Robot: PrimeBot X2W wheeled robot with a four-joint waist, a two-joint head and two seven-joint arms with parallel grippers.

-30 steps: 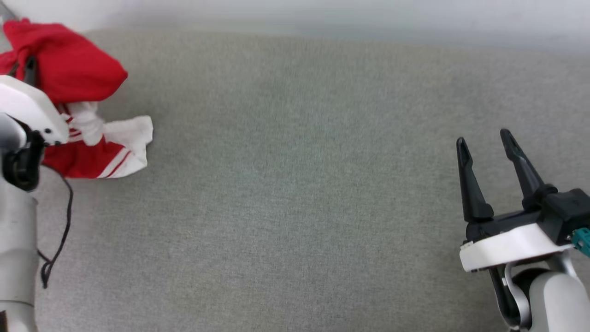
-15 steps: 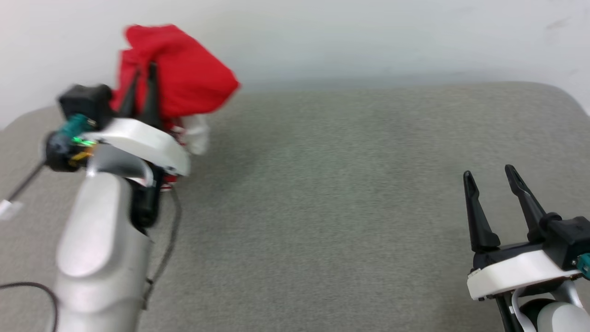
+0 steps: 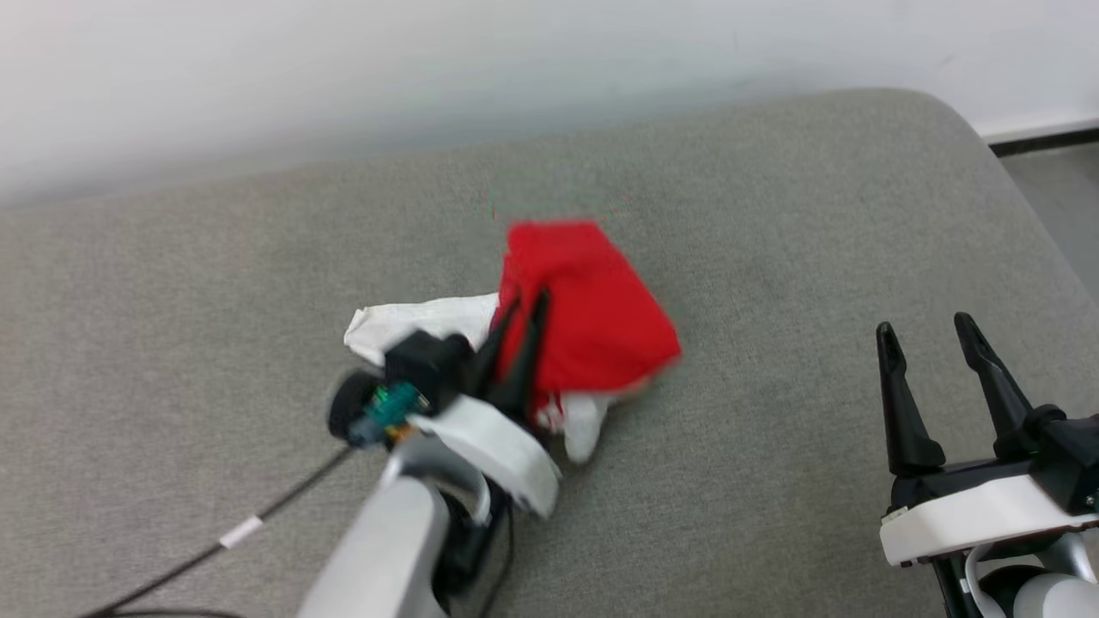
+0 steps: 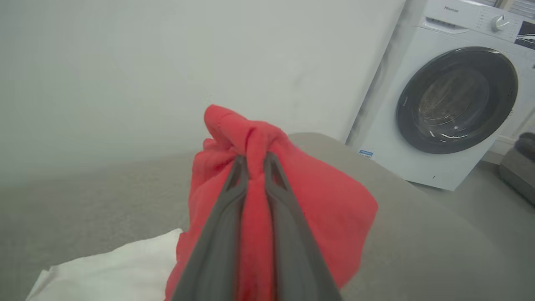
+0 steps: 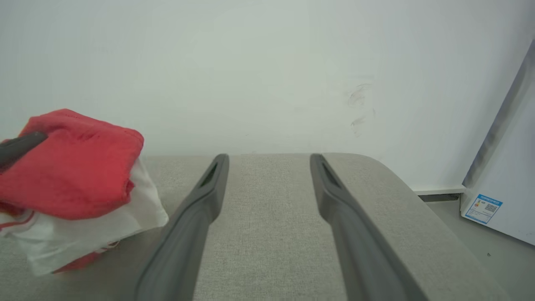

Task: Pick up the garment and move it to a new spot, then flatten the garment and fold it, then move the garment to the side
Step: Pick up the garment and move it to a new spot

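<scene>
Grey woven upholstery covers the wide padded surface (image 3: 773, 215) in front of the robot, with a plain pale wall (image 3: 343, 69) behind it and a white front-loading washing machine (image 4: 455, 100) off beyond its rounded end. The soft red garment (image 3: 592, 309) with white sleeves and striped trim is bunched into a hanging bundle, and the left gripper (image 3: 528, 299) has its two long dark fingers pinched tight on a gathered red fold at the top. A second ago that bundle sat far out at the left edge of the head view, partly spread on the upholstery. The head camera has swung since, but measured against the right gripper (image 3: 923, 326) the garment is now clearly nearer, over the middle of the surface. One white sleeve (image 3: 412, 318) trails out to the left; motion blur hides whether the lower cloth touches the pad. The right gripper waits with its fingers spread wide and nothing between them, well apart from the cloth. Judging by this, the carry to a new spot is nearly done, and laying the garment down to flatten it comes next.
</scene>
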